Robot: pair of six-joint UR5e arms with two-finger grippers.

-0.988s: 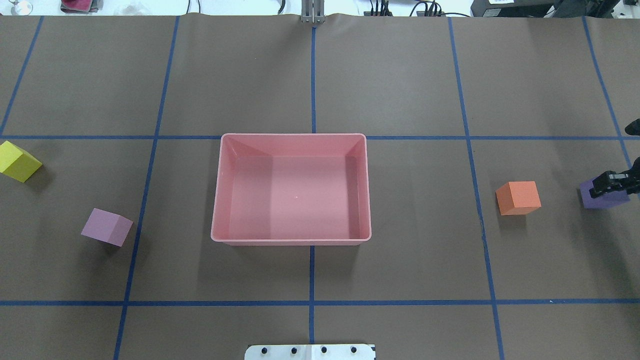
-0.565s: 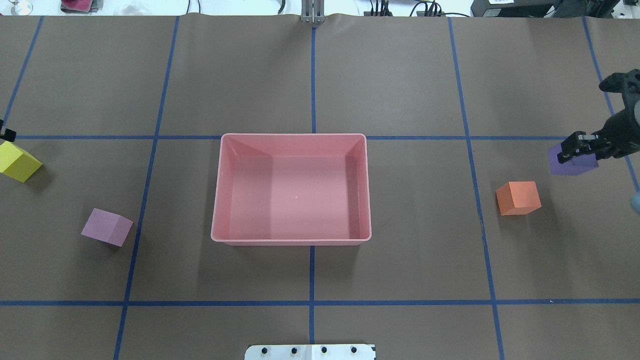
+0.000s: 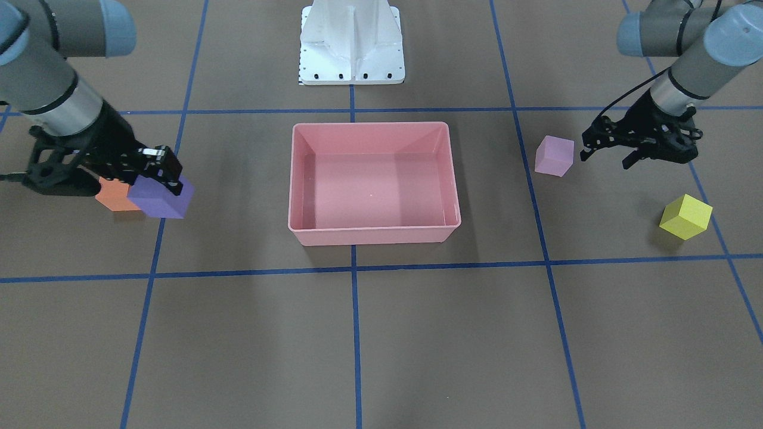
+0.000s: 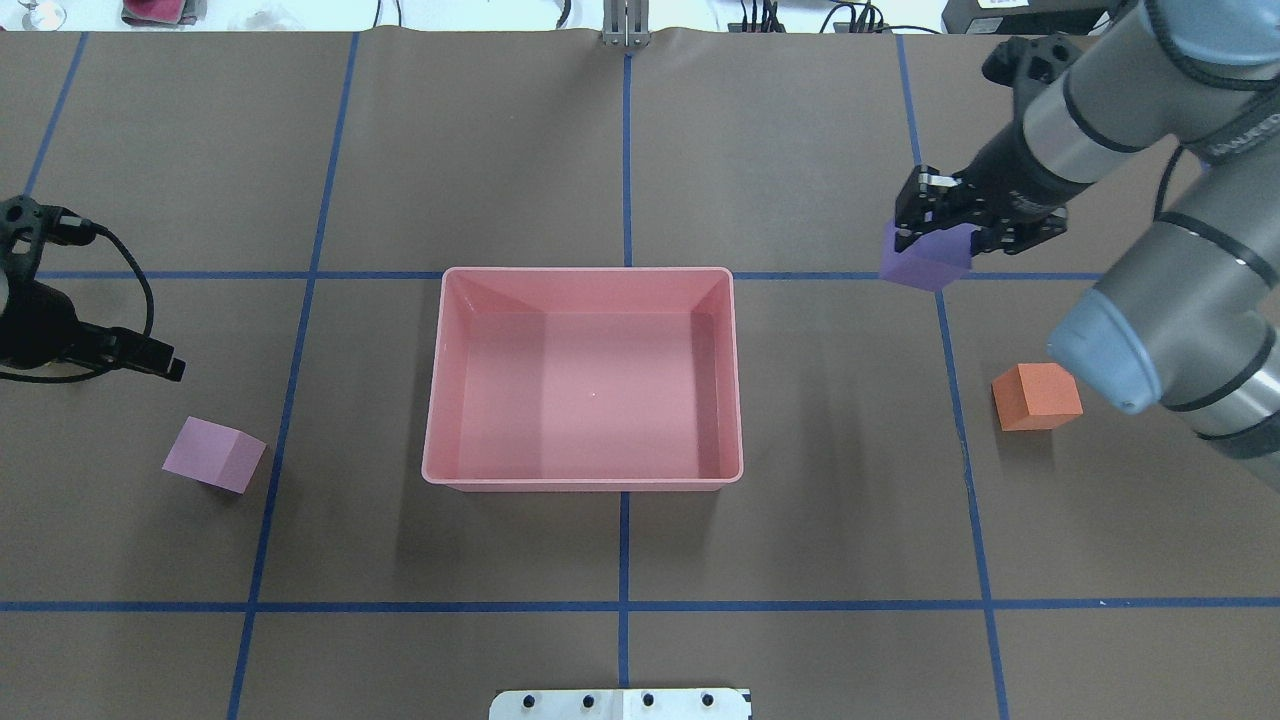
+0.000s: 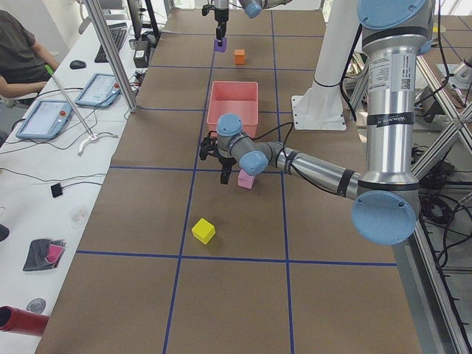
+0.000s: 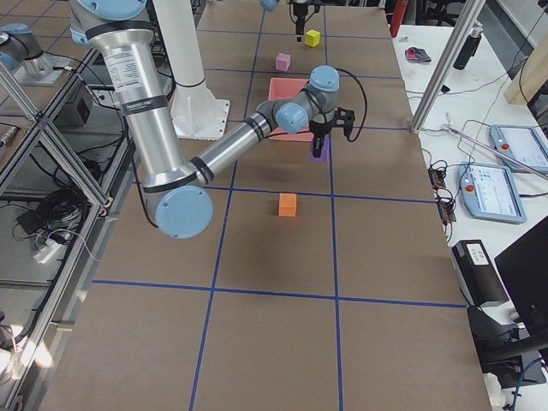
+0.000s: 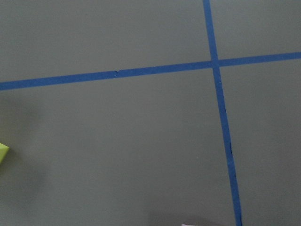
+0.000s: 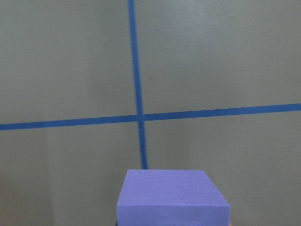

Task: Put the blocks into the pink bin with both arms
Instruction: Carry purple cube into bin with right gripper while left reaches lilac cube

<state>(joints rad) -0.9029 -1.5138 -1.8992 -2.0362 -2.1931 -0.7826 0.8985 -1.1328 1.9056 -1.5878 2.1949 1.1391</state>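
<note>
The pink bin (image 4: 583,480) stands empty at the table's middle (image 3: 369,124). My right gripper (image 4: 925,232) is shut on the dark purple block (image 4: 925,264) and holds it above the table, right of the bin's far corner (image 3: 162,201); the block fills the bottom of the right wrist view (image 8: 171,197). The orange block (image 4: 1037,397) lies on the table near it. My left gripper (image 3: 605,158) is open and empty, just beside the pale pink-lilac block (image 3: 554,156), apart from it. The yellow block (image 3: 686,217) lies farther out; the left arm hides it in the overhead view.
The white robot base (image 4: 620,703) sits at the table's near edge, behind the bin. Blue tape lines (image 4: 624,150) grid the brown table. An operator (image 5: 22,63) and tablets (image 5: 44,118) are at a side desk beyond the far edge.
My right gripper has lifted the purple block and carried it left, toward the bin's far right corner. My left arm has come in from the left edge, over the yellow block.
</note>
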